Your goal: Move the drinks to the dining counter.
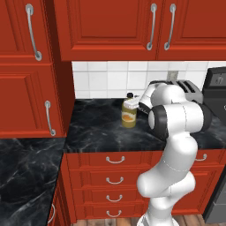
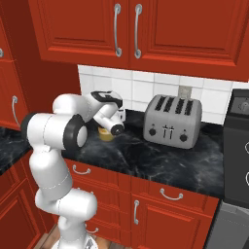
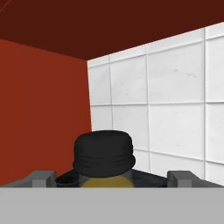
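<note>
The juice bottle (image 1: pixel 129 113) stands on the worktop (image 1: pixel 97 128), left of the toaster (image 2: pixel 172 120), before the tiled wall (image 1: pixel 110 79).

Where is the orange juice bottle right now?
The juice bottle stands on the black worktop near the white tiled wall, left of the toaster, just ahead of the gripper.

1 juice bottle (image 1: pixel 129 113), 1 toaster (image 2: pixel 172 120) with 4 slots, and 4 drawers under the worktop (image 1: pixel 97 126).
</note>
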Tool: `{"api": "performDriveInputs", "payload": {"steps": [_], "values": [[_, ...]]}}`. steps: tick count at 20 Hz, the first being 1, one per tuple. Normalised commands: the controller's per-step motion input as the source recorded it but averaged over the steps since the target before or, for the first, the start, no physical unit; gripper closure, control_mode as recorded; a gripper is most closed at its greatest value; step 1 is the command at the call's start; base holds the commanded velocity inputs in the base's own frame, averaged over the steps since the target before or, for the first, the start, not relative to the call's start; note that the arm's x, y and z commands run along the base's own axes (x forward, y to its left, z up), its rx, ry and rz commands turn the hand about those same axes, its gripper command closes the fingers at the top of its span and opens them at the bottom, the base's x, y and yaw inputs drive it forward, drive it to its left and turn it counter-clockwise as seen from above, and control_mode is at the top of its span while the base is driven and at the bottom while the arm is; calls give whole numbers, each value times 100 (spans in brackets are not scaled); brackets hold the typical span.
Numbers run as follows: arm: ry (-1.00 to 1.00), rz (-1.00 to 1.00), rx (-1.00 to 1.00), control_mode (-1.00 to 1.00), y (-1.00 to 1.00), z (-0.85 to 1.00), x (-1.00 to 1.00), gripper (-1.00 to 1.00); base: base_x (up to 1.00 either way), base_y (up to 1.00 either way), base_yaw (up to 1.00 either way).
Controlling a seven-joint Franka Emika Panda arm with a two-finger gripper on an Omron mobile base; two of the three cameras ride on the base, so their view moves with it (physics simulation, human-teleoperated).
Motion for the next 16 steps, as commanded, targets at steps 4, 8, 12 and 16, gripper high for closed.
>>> {"api": "performDriveInputs", "payload": {"steps": [4,8,12,16], "values": [[0,0,0,-100,0,0,0,-100,0,0,0],[0,0,0,-100,0,0,0,100,0,0,0],[3,0,0,-100,0,-6,0,100,0,0,0],[6,6,0,-100,0,-1,0,100,0,0,0]]}}
